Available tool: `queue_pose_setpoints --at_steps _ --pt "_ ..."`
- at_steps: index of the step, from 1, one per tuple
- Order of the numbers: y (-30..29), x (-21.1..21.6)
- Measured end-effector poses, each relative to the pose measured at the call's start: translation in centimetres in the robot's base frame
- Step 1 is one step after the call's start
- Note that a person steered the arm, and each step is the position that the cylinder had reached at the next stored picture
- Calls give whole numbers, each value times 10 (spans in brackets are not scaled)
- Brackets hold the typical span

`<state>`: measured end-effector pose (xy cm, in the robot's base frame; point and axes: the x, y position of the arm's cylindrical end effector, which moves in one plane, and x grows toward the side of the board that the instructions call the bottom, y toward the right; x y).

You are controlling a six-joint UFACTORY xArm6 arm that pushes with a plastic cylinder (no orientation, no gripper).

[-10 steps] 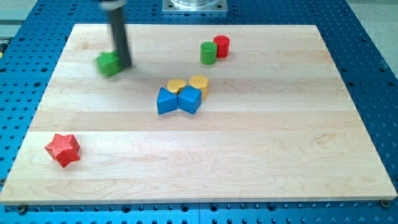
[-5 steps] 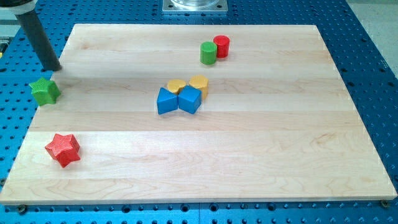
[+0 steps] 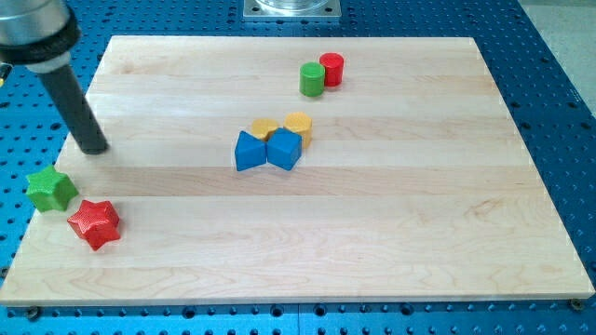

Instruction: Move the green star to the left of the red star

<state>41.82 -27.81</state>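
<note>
Green star nearly placed, just below and left of the tool.
The tool's tip (image 3: 94, 149), a bare rod with nothing to pinch, stood clear of the green star (image 3: 50, 189), which overhung the surface (image 3: 391, 233) edge, up-left of the red star (image 3: 94, 223); likely only a small downward nudge remained.

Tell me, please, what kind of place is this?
Probably a robotics lab bench: a wooden board lies on a blue metal table full of holes, with my tip up-right of the green star.

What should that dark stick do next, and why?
Probably just lift away. The green star already sits at the board's left edge, up-left of the red star and about touching it. My tip stands apart from both, so another push might only disturb them.
</note>
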Motion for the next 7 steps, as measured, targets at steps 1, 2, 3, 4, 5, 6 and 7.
queue_pose_setpoints --at_steps 1,2,3,4,5,6,7 --pt "-27 7" --pt "-9 61" --pt "-4 114" --pt "-2 111" --pt "47 33" --pt "147 -81" --pt "262 -160"
